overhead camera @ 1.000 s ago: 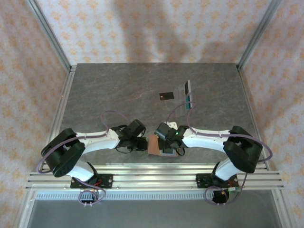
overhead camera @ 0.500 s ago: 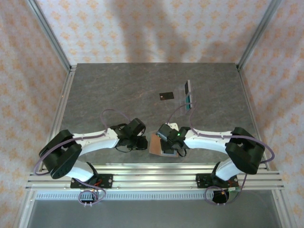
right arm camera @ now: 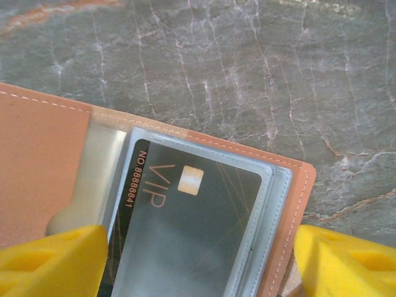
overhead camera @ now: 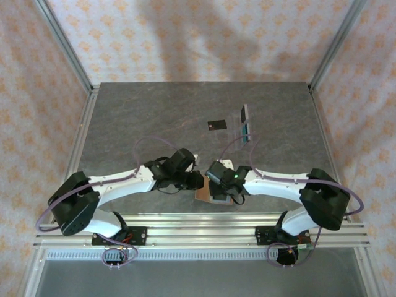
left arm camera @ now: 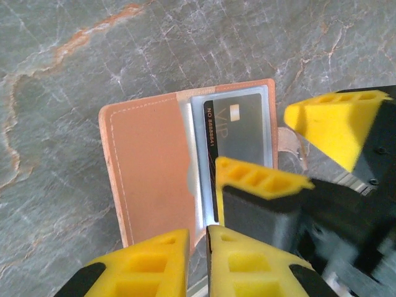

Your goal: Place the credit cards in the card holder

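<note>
1. The right gripper (right arm camera: 198, 244) has its jaws wide, one on each side of the right page of the holder (left arm camera: 148, 167). Between them lies the VIP card (right arm camera: 198, 210), already inside a clear sleeve (right arm camera: 273, 192). The jaws hold nothing.
2. The left gripper (left arm camera: 198, 241) has its jaws narrow, almost together, at the holder's near edge by the fold. I cannot tell whether they pinch that edge.
3. The loose cards lie well beyond both pairs of jaws on the table (overhead camera: 154, 117). They are the black card (overhead camera: 216, 125), the teal card (overhead camera: 246, 131) to its right, and a third card (overhead camera: 244, 113) just beyond the teal one. The colour of the third card is not clear.
4. First risk, as I judge it: the holder looks light and is open flat. If the right jaws close or rise while they straddle the page, a finger may catch the sleeve. This could drag the holder or pull the VIP card out.
5. Second risk: one right jaw is just beside the left jaws. A small sideways move could make the grippers collide and knock the holder.
6. The top view gives the places of the loose cards and both arms, but there the grippers cover most of the holder. The left wrist view gives both pages and both pairs of jaws together. The right wrist view gives the card's print and the sleeve's layers closely.
</note>
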Motion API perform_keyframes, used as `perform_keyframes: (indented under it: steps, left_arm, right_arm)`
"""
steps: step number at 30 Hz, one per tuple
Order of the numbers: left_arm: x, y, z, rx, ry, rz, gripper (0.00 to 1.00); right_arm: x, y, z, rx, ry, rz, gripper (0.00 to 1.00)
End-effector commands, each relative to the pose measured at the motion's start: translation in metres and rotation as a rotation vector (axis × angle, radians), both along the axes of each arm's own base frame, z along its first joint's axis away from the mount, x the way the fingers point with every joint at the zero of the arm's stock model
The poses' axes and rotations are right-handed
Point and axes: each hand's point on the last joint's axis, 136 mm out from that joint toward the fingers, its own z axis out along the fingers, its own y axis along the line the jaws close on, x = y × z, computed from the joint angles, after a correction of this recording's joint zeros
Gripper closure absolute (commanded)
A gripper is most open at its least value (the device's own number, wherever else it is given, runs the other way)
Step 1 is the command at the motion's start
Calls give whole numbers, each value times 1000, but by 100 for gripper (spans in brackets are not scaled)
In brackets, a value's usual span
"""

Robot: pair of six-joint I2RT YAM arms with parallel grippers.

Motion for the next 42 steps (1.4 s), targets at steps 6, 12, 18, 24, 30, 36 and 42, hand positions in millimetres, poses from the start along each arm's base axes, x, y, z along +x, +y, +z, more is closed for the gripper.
perform_keyframes:
  steps: [6, 12, 18, 24, 30, 36, 42]
  left_arm:
    - [-4, 4, -36, 54, 46, 19, 85]
    - [-6, 16, -62, 124, 65, 34, 86]
    - [-12, 24, -81, 164, 91, 41, 87]
    - [-14, 28, -88, 178, 103, 47, 87]
    - [-16, 33, -92, 194, 107, 54, 88]
    - [-18, 35, -97, 195, 121, 70, 88]
    - [-19, 36, -101, 199, 130, 77, 89]
  right_arm:
    - [2, -4, 5, 1, -29, -15, 6]
    - [0, -7, -13, -37, 4, -27, 0]
    - [-2, -11, -22, -63, 13, -31, 0]
    - [-4, -22, -23, -100, 8, -36, 3]
    - [-4, -28, -15, -105, -14, -43, 5]
    - [-5, -32, -14, -101, -21, -51, 8]
    - [-7, -34, -19, -102, -17, -49, 10]
